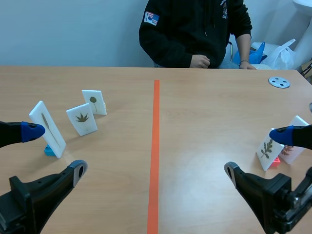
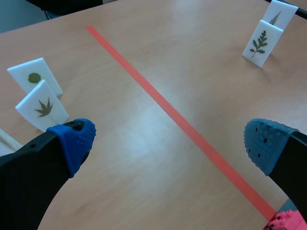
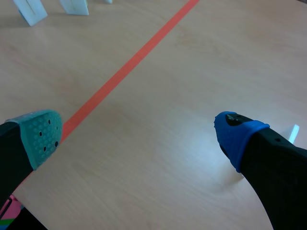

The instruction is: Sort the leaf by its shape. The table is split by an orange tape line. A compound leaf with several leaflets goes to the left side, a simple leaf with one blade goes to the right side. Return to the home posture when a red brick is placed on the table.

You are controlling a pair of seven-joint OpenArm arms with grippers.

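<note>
step: sorting was not finished, judging by the layout. No card was in either gripper, so this looked like the gap before a pick.
left gripper (image 2: 171, 141): jaws wide, nothing between the pads, low over the table on its own side of the tape line (image 1: 154, 146).
right gripper (image 3: 138, 134): jaws wide too, empty, only bare tabletop between the fingers.
fern card (image 1: 269, 148): several leaflets, stood upright just beside the right gripper's blue-padded outer finger, outside the jaws. It was on the wrong side.
second card (image 1: 295, 146): just behind the fern card, partly hidden by that finger. Leaf shape unclear.
narrow-leaf card (image 1: 47, 129): single long blade, just beside the left gripper's outer finger, outside the jaws.
palmate card (image 2: 43, 105): ahead of the left gripper, off its outer finger.
round-leaf card (image 2: 36, 76): one blade, just beyond the palmate card.
pink-red block (image 2: 288, 221): studded, under the left gripper's inner finger at the tape's near end. I could not tell whether it was the signal brick.
next move: if that block was the brick, go home. Otherwise, my read was to swing the right gripper outward to straddle the fern card and close on its faces.
</note>
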